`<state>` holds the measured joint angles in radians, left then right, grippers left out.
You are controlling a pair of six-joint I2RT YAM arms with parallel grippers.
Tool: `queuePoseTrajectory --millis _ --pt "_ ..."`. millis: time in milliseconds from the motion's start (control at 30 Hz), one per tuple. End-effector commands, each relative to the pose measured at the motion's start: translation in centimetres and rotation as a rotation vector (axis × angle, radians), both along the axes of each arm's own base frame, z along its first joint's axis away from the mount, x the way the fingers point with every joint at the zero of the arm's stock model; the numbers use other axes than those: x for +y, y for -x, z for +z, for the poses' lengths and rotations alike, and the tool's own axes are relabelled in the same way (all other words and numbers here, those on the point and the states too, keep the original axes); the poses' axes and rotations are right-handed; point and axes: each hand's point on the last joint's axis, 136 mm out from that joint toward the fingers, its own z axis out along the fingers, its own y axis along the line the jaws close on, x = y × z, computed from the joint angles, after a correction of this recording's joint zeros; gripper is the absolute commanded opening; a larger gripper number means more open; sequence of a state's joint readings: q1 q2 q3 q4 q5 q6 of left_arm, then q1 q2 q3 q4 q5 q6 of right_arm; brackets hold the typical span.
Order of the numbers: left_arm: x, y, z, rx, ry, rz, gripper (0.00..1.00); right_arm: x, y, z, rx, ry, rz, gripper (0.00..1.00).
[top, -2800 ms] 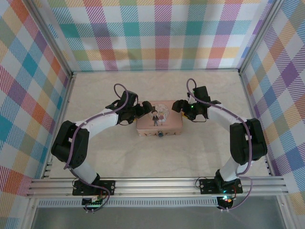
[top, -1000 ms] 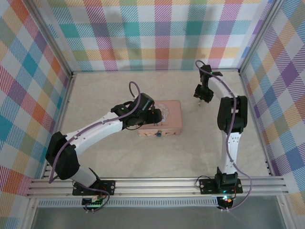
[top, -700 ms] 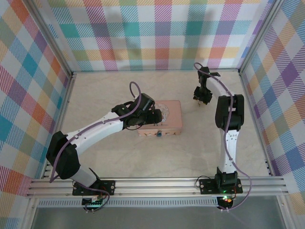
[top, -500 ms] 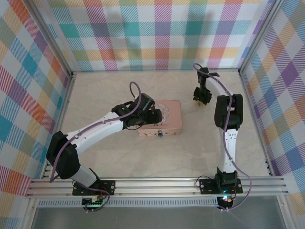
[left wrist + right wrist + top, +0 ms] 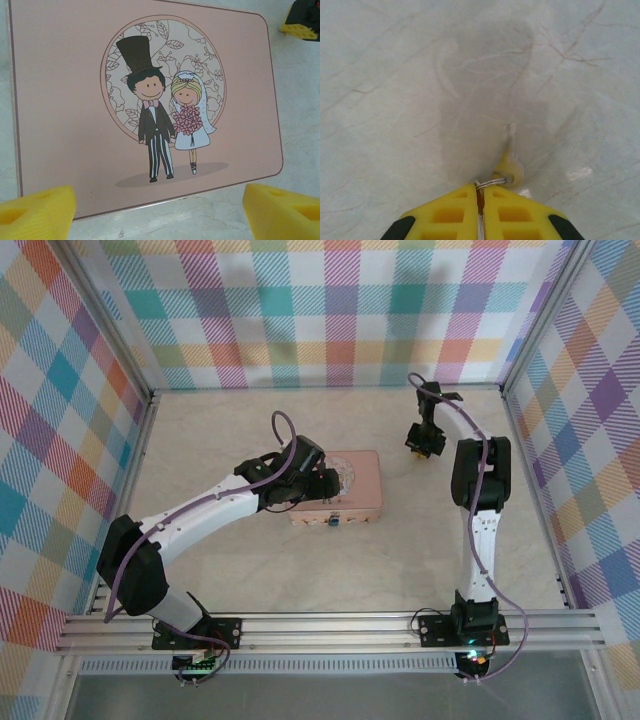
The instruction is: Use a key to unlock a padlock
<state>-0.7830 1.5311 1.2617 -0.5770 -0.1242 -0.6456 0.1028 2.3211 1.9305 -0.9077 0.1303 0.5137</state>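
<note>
The right claw [image 5: 480,200] is clamped on the ring [image 5: 490,182] of a small pale key [image 5: 509,169] above the bare worktop [image 5: 395,75], well apart from the pink tin [image 5: 355,485]. The padlock [image 5: 333,521] sits at the tin's near wall, just in front of the left claw [image 5: 160,215], whose fingers stand wide apart over the tin.

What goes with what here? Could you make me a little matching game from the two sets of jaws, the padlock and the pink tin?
Things:
1. left jaws
2. right jaws
3. padlock
4. tin

States:
A. pink, with a cartoon couple drawn on top
B. shut on the key
C. wide apart over the tin
D. small and dark, on the tin's near side

Pairs: 1-C, 2-B, 3-D, 4-A
</note>
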Motion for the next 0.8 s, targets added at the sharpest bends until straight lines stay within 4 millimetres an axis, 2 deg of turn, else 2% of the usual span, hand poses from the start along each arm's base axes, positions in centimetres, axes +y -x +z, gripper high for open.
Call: queuePoseTrajectory --millis 0,267,400,567,767 --pt "-0.1 0.2 -0.2 0.001 -0.018 0.000 0.87 -0.1 1.1 -1.0 0.039 -0.012 0.017 0.06" --pt "-0.2 0.2 -0.3 0.004 -0.012 0.001 0.87 0.0 1.1 1.2 -0.019 -0.020 0.029 0.01" --pt "-0.1 0.2 -0.3 0.004 -0.012 0.006 0.87 0.2 1.1 3.1 -0.064 -0.034 0.036 0.00" --pt "0.0 0.1 -0.1 -0.006 -0.007 0.017 0.88 1.2 1.8 6.6 -0.139 -0.097 0.056 0.00" --pt "-0.3 -0.6 1.5 -0.008 0.074 0.008 0.89 3.3 3.3 12.4 -0.287 -0.228 0.120 0.00"
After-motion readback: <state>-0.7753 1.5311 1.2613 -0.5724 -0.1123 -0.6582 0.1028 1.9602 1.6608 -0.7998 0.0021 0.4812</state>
